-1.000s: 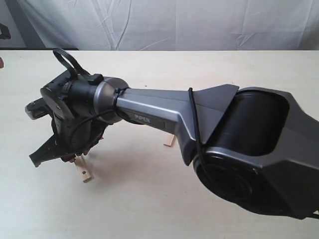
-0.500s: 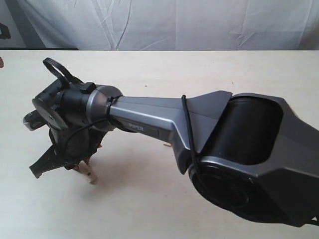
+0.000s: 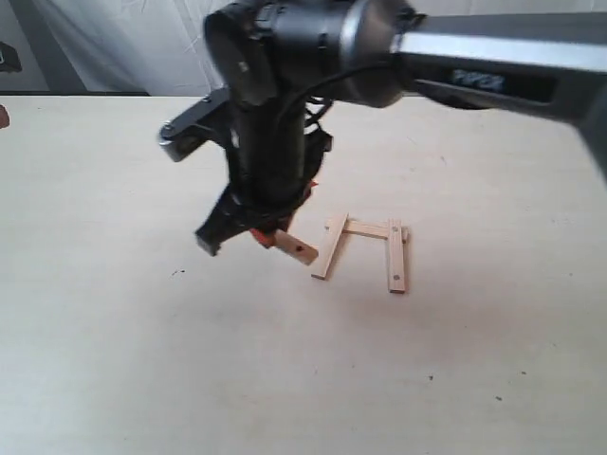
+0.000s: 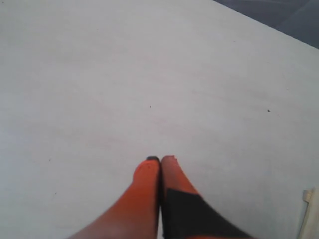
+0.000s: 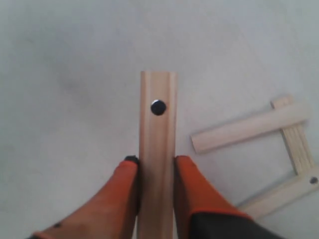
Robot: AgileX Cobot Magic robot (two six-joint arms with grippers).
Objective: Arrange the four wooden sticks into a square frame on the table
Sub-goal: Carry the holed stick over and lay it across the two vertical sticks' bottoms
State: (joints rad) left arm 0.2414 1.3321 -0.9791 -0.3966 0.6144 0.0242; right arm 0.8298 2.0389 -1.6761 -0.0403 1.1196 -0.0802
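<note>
My right gripper [image 5: 157,160] is shut on one of the wooden sticks [image 5: 158,114], a tan slat with a dark dot near its free end. In the exterior view this gripper [image 3: 268,235] hangs low over the table [image 3: 114,360], and the held stick [image 3: 296,249] points toward the other three. Those lie as an open, U-shaped frame: one side slat [image 3: 330,248], a far cross slat [image 3: 368,228] and the other side slat [image 3: 395,258]. The right wrist view shows the same three [image 5: 249,128] beside the held stick. My left gripper [image 4: 160,159] is shut on nothing over bare table.
A creased white cloth [image 3: 398,47] hangs behind the table. The right arm [image 3: 493,57] reaches across the top of the exterior view. A pale slat-like edge [image 4: 309,209] shows at the border of the left wrist view.
My right arm has swung from the near left of the table up and toward the middle, carrying its stick to just beside the three laid sticks.
</note>
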